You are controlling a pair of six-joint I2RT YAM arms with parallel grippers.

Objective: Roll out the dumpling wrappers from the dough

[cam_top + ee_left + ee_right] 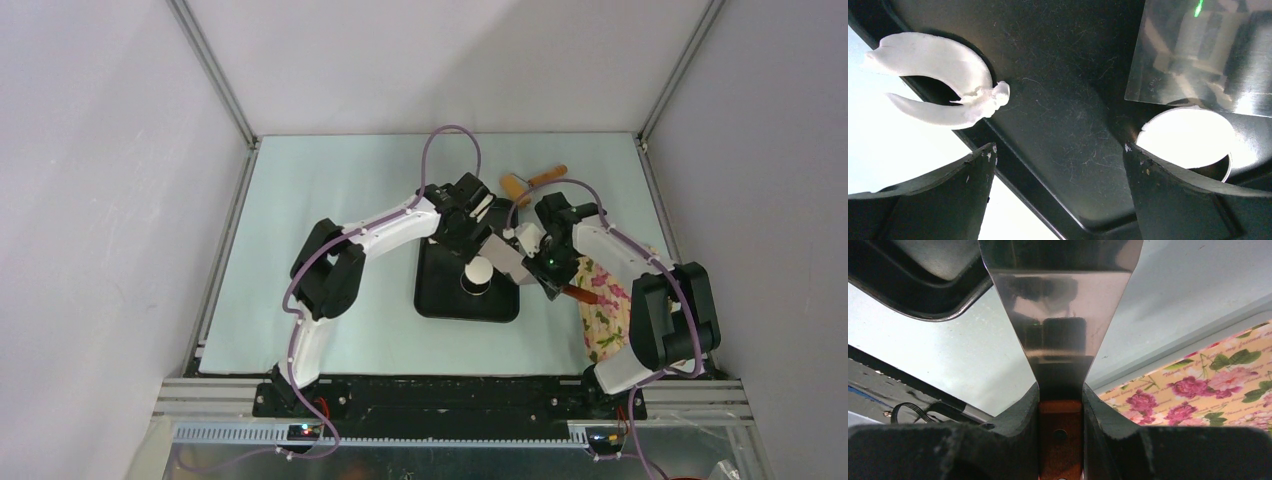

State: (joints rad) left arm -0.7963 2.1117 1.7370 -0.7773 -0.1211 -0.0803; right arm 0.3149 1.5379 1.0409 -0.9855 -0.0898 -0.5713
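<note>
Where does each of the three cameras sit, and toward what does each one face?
Top external: above and behind the arm bases, looking down on the pale green table; both arms show.
Left wrist: on the left arm, facing down at the black rectangular tray and torn white dough; the open left gripper shows.
Right wrist: on the right arm, looking along the flat steel scraper; the right gripper grips its handle.
Both wrist views share the tray and the scraper.

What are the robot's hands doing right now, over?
Left hand open over the black tray, holding nothing. Right hand shut on the metal scraper. Dough a torn curl at the tray's rim, already rolled flat. Steel cup sits close by the scraper blade.
</note>
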